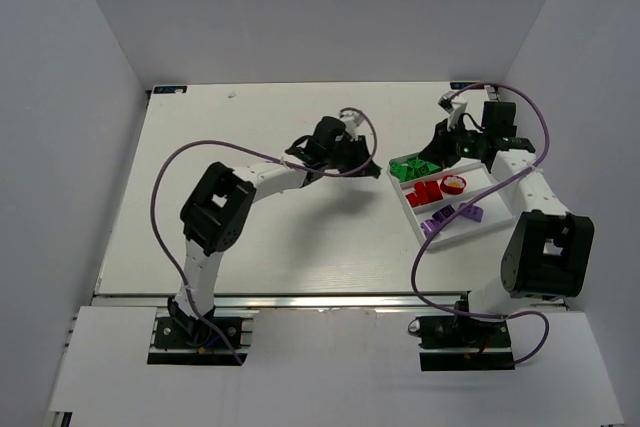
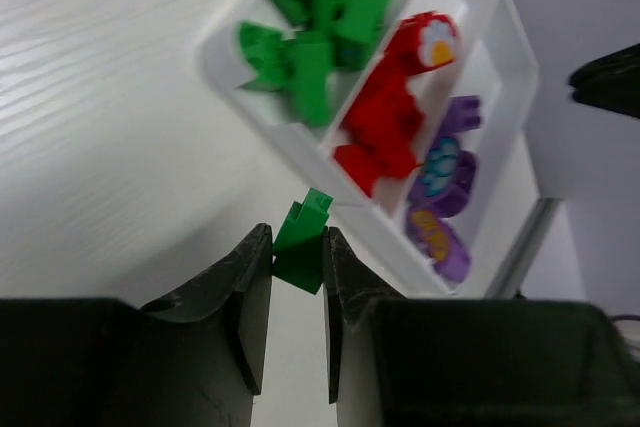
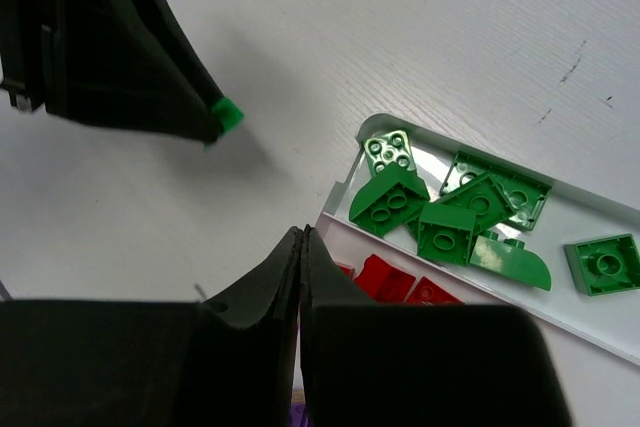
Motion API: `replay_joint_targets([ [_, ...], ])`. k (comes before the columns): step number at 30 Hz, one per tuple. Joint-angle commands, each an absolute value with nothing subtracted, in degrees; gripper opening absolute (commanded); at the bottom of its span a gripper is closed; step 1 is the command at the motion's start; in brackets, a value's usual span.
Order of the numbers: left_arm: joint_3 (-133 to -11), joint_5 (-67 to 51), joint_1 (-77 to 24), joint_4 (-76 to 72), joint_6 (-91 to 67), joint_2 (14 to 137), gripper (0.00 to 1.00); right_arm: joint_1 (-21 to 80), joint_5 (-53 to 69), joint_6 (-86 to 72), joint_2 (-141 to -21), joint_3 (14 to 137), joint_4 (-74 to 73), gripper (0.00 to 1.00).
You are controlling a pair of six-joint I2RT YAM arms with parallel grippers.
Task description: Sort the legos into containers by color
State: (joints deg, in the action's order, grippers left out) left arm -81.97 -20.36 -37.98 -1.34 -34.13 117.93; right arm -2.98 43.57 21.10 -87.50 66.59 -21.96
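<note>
My left gripper (image 2: 297, 237) is shut on a small green lego (image 2: 303, 244), held above the table just outside the tray's far left corner. The white tray (image 2: 228, 65) has three compartments: several green legos (image 2: 320, 27), several red ones (image 2: 395, 112) and purple ones (image 2: 445, 197). From above, the left gripper (image 1: 365, 159) hangs just left of the tray (image 1: 412, 219). My right gripper (image 3: 302, 233) is shut with nothing in it, above the tray's edge by the green legos (image 3: 450, 212) and red legos (image 3: 385, 277). It also sees the held green lego (image 3: 228, 113).
The tray lies at the table's right side, close to the right arm (image 1: 545, 247). Purple cables (image 1: 165, 172) loop over both arms. White enclosure walls (image 1: 70, 147) stand close round the table. A metal rail (image 1: 300, 300) runs along the near edge.
</note>
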Motion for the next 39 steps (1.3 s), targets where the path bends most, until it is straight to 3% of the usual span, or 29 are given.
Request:
replay_joint_targets([
  [1, -89.2, -23.8, -39.6, -9.2, -40.7, 121.6, 0.19, -2.9, 43.3, 20.6, -83.9, 66.4, -18.8, 0.04],
  [17, -120.3, -20.2, -44.4, -7.2, -47.6, 143.9, 0.24, -3.2, 43.3, 20.1, -81.2, 63.5, -17.4, 0.05],
  [31, -123.4, -15.3, -45.1, -0.7, -46.1, 146.1, 0.53, -3.6, 44.3, 19.2, -81.3, 63.1, -17.1, 0.08],
  [37, -123.7, -13.1, -45.0, -0.4, -44.6, 144.1, 0.55, -3.6, 45.0, 19.9, -81.4, 63.7, -17.8, 0.1],
  [39, -122.8, -11.5, -44.7, 1.8, -43.3, 141.1, 0.55, -3.6, 45.9, 20.5, -81.3, 64.0, -18.3, 0.15],
])
